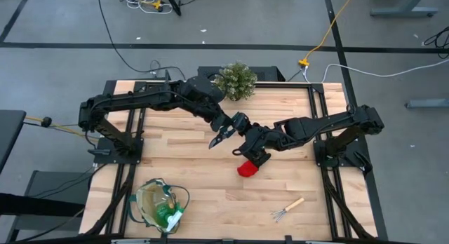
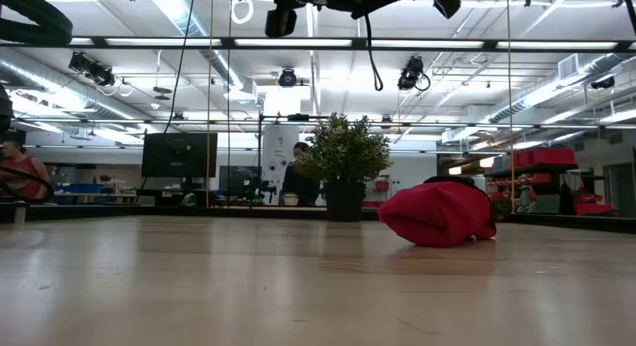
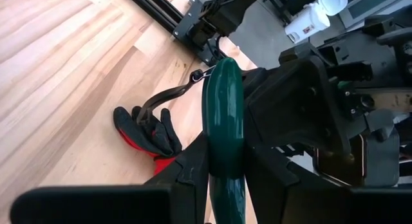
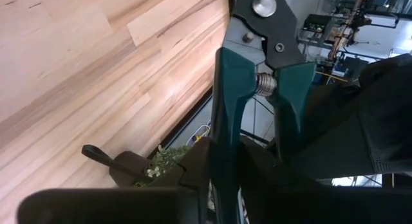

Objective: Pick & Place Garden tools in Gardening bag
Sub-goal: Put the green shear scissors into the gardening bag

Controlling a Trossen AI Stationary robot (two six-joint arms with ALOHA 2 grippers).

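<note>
1. While both arms are meeting above the middle of the worktop (image 1: 175, 170), the left gripper (image 1: 223, 134) and the right gripper (image 1: 247, 132) are each clamping a green handle of the pruning shears (image 1: 219, 137), held in the air between them; the left wrist view shows its jaws closed on one handle (image 3: 223, 114), the right wrist view shows its jaws closed on the other (image 4: 226, 95).
2. This is looking like a hand-over, so one gripper should be letting go only once the other's grip is firm, and the blades should be kept pointing away from the arms.
3. The carrying arm should then be travelling toward the gardening bag (image 1: 160, 204), sitting near the front-left corner with a green spray bottle (image 1: 168, 214) already inside, and lowering the shears straight into the open mouth rather than onto the rim.
4. A black-and-red glove (image 1: 248, 168) is lying crumpled on the worktop just below the right gripper, and a wooden-handled mini rake (image 1: 287, 209) is lying toward the front-right; both are waiting.
5. A potted plant (image 1: 236, 80) is standing at the back edge, apart from the work.
6. Pale wood planks are forming the surface; beyond it a grey floor with cables, monitors, ceiling lights and a person (image 2: 20, 172) at the far left are showing.
</note>
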